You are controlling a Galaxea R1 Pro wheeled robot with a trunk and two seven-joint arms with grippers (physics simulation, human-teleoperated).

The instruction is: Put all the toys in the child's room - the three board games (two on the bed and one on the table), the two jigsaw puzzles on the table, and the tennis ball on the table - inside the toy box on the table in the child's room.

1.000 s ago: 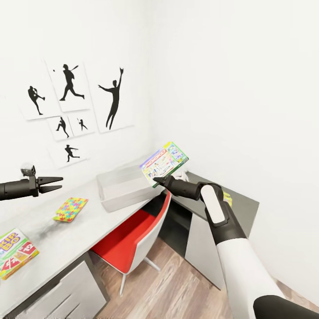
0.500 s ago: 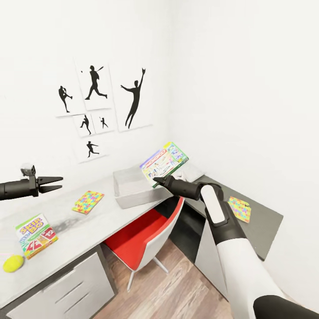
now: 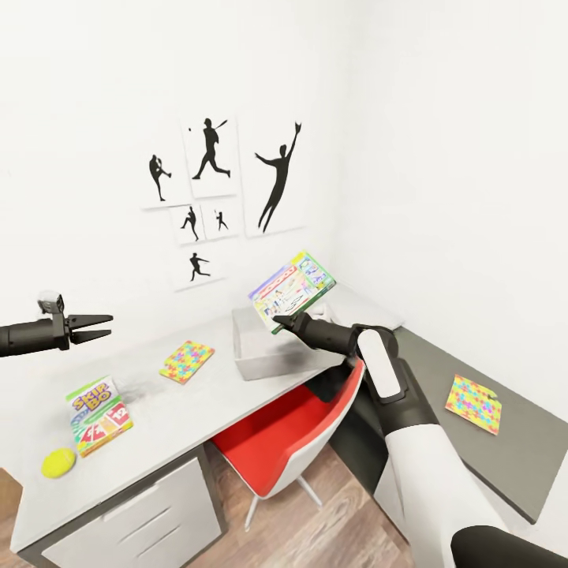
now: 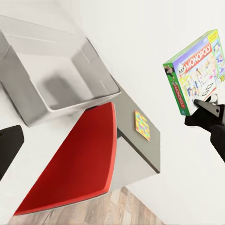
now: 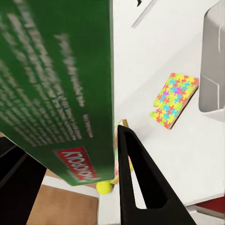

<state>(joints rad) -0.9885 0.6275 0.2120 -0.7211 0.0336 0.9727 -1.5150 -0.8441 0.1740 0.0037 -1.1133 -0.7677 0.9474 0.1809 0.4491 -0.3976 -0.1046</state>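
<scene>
Left end effector point(image 3: 101, 327) held over surface point(image 3: 150, 426), fingers apart, nothing gripped. Tennis ball point(image 3: 58, 462), SKIP BO box point(image 3: 99, 415), puzzle point(image 3: 187, 361), toy box point(image 3: 276, 351) seen on surface. Monopoly box point(image 3: 293, 290) clamped in right end effector point(image 3: 281, 320) above toy box. Second puzzle point(image 3: 473, 404) on dark side unit point(image 3: 505, 457).

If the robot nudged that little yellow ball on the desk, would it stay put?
Probably not. The tennis ball is round and lies on the flat table near its front edge, so a push would likely roll it, possibly off. It looks small and light, and only the SKIP BO box beside it would stop it on that side.
</scene>
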